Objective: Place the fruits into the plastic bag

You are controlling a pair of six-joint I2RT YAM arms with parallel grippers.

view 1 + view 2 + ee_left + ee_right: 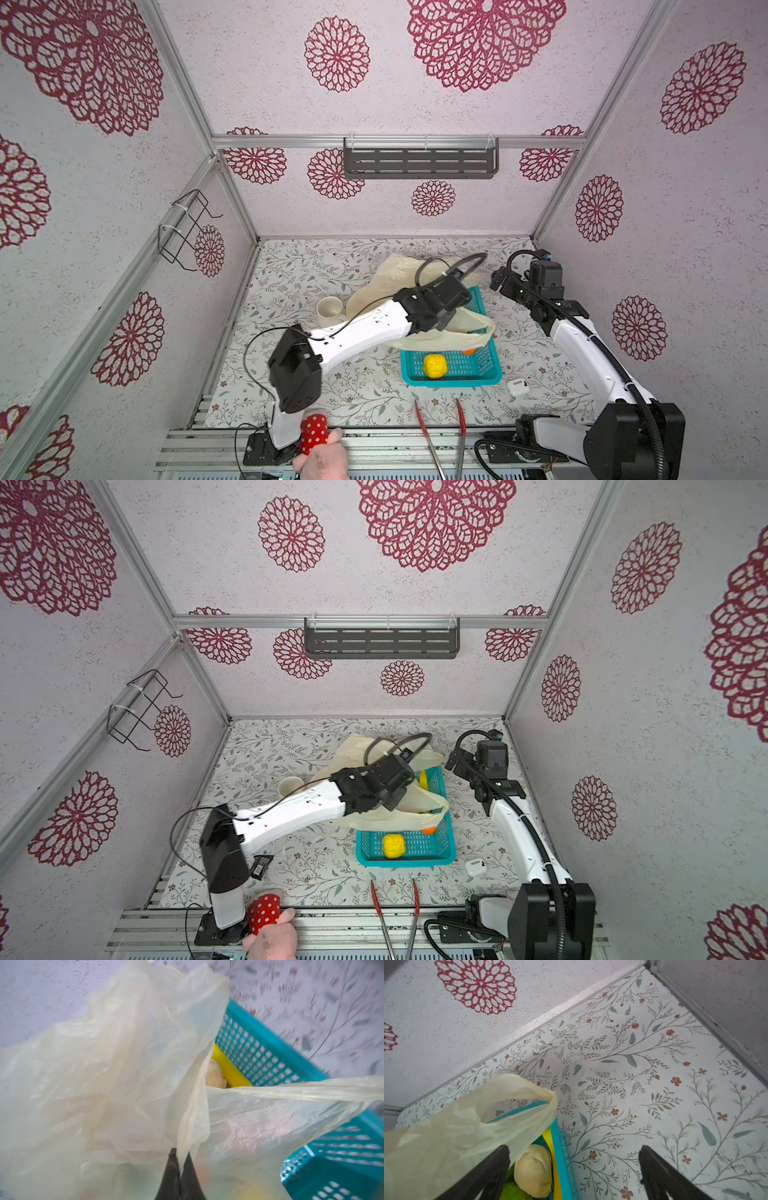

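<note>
While the left gripper has its two dark fingers pressed together on a fold of the plastic bag, the right gripper hangs with its fingers spread wide and nothing between them, just beside the basket's far right corner.

There is one bag, and one teal perforated basket. Five fruits show:
- one bumpy yellow lemon in the basket's near end
- one orange, half hidden under the bag's edge
- one yellow banana
- one beige knobbly piece
- one green ball

The last three lie packed together at the basket's far end. Faint pinkish shapes show through the film in the left wrist view, but what they are cannot be told.

The bag is thin, crinkly, translucent and pale yellow. It lies draped over the far half of the basket and the table to the basket's left. In both top views its long axis runs from far left to near right. One handle loop is pulled taut across the basket, and another stands up at the far end.

The banana lies lengthwise along a basket wall.

One mug, one pair of tongs and one white case also sit on the table.
</note>
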